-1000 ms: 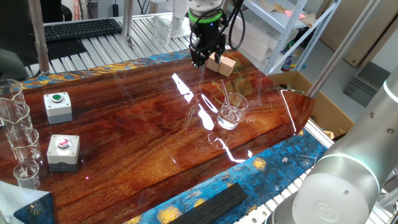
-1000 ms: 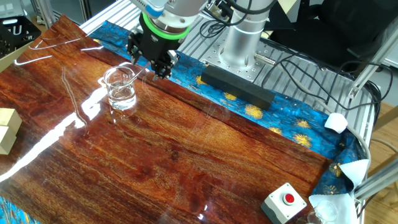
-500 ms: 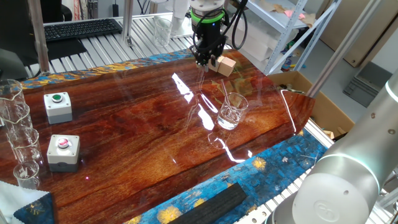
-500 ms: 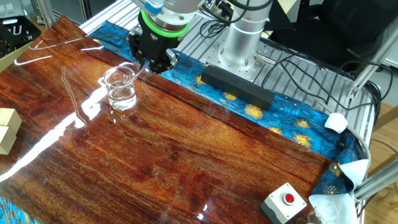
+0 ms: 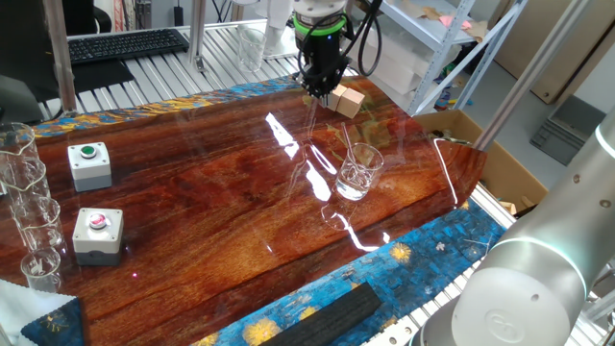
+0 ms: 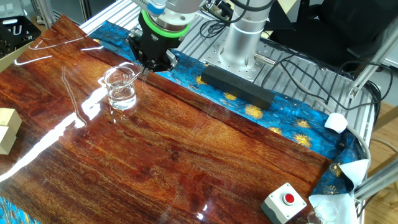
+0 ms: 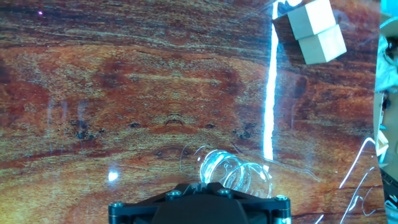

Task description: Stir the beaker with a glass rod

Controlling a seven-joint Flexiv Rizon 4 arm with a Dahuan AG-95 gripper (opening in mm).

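The beaker [image 5: 357, 174] stands upright on the wooden table, holding a little clear liquid. It also shows in the other fixed view [image 6: 120, 89] and at the bottom of the hand view [image 7: 237, 175]. My gripper [image 5: 317, 89] hangs well above the table, up and behind the beaker, with its jaws together; it also shows in the other fixed view [image 6: 149, 63]. The glass rod [image 5: 309, 120] shows as a thin line leaning in the beaker. Its upper end sticks out over the rim.
Two wooden blocks [image 5: 342, 99] lie behind the gripper. A green button box [image 5: 88, 163] and a red button box [image 5: 98, 233] sit at the left, by tall glassware [image 5: 24, 207]. A black bar [image 6: 236, 86] lies on the blue cloth. A cardboard box [image 5: 473, 135] stands off the table's right edge.
The gripper has risen a little and drifted slightly away from the beaker, its jaws still together. The beaker has not moved.
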